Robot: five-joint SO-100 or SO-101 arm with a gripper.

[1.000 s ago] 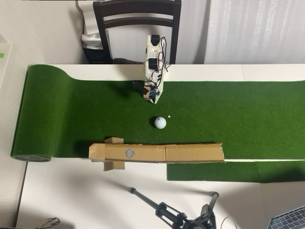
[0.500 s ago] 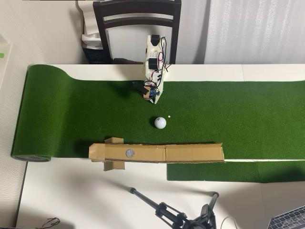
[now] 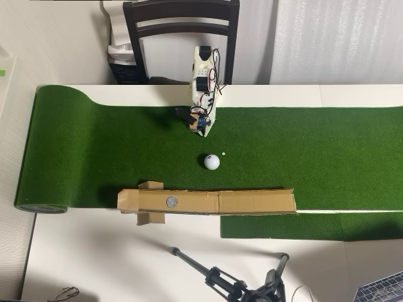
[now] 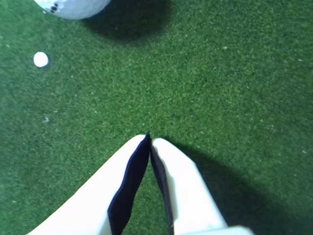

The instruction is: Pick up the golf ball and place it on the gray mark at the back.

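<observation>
The white golf ball (image 3: 212, 162) rests on the green turf mat (image 3: 94, 145), beside a tiny flat white dot (image 3: 223, 153). In the wrist view the golf ball (image 4: 73, 7) is cut off by the top left edge, with the white dot (image 4: 40, 59) just below it. My gripper (image 4: 149, 138) is shut, its two white fingers meeting at the tips above bare turf, apart from the ball. From overhead the white arm (image 3: 203, 88) stands folded at the mat's far edge. The gray mark (image 3: 171, 202) is a round disc on the cardboard strip (image 3: 252, 202).
A dark chair (image 3: 181, 38) stands behind the arm. A black tripod (image 3: 233, 283) lies on the white table near the front edge. A laptop corner (image 3: 381, 289) shows at the bottom right. The mat's left end is rolled up (image 3: 38, 148).
</observation>
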